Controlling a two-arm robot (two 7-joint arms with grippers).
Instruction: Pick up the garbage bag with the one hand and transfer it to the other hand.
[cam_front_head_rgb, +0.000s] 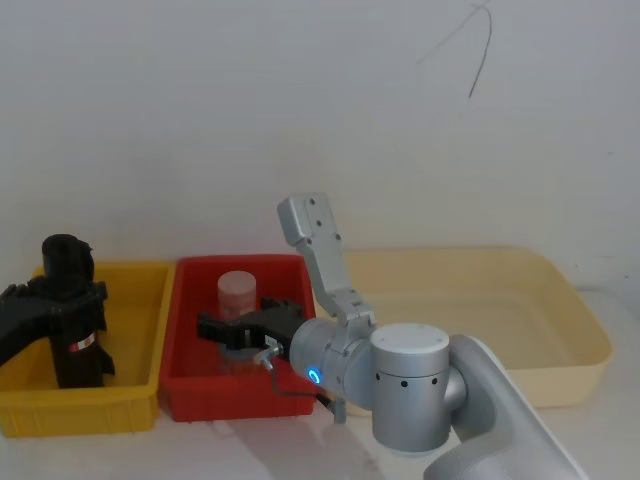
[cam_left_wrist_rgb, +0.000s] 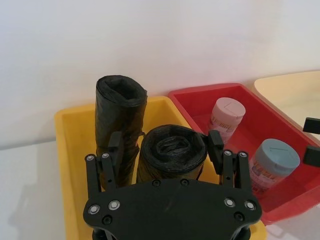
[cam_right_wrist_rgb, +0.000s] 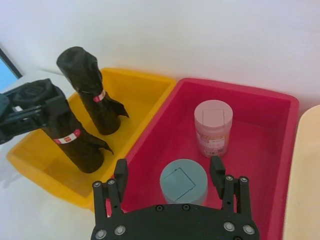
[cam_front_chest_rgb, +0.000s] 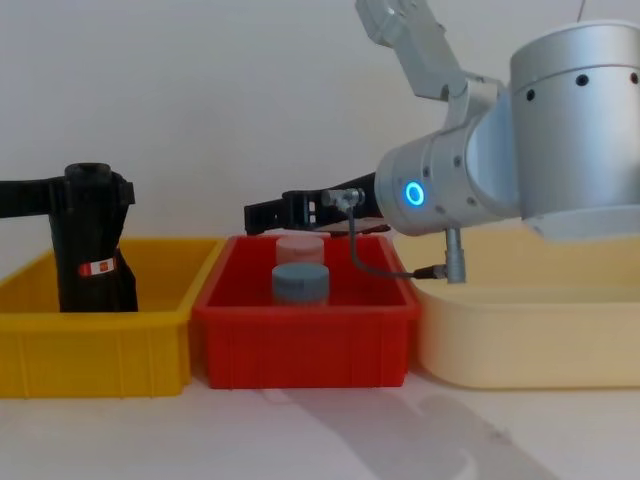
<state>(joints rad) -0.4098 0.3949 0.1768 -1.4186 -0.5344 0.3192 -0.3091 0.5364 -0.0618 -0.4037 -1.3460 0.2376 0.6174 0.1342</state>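
1. Head view: a tall, narrow black garbage bag of soft folded plastic with a small red-and-white label (cam_front_head_rgb: 75, 362) stands in a yellow plastic bin (cam_front_head_rgb: 80, 410) at the far left of the table.
2. The slim black two-finger left gripper (cam_front_head_rgb: 62, 300) reaches in from the left edge at the level of the bag's upper part.
3. In the left wrist view its fingers (cam_left_wrist_rgb: 216, 145) are spread wide, one on each side of the bag's rolled top. A sliver of gap shows on one side, so the bag is straddled, not clamped (in the right wrist view its base rests on the bin floor and it leans a little).
4. A second rolled black plastic bag (cam_left_wrist_rgb: 120, 105) stands just behind the first, in the same yellow bin.
5. A red plastic bin (cam_front_head_rgb: 215, 398) sits just beside the yellow one, on its right. It holds a pinkish translucent jar with a pale lid (cam_right_wrist_rgb: 213, 127) and a squat jar with a grey-blue lid (cam_right_wrist_rgb: 183, 181), near each other.
6. The black two-finger right gripper (cam_right_wrist_rgb: 169, 170), on a bulky silver arm with a blue glowing ring (cam_front_head_rgb: 314, 376), hovers over the red bin, above the grey-blue jar. Its fingers are wide apart and hold nothing.
7. A shallow cream plastic tray (cam_front_head_rgb: 575, 375) lies to the right of the red bin.
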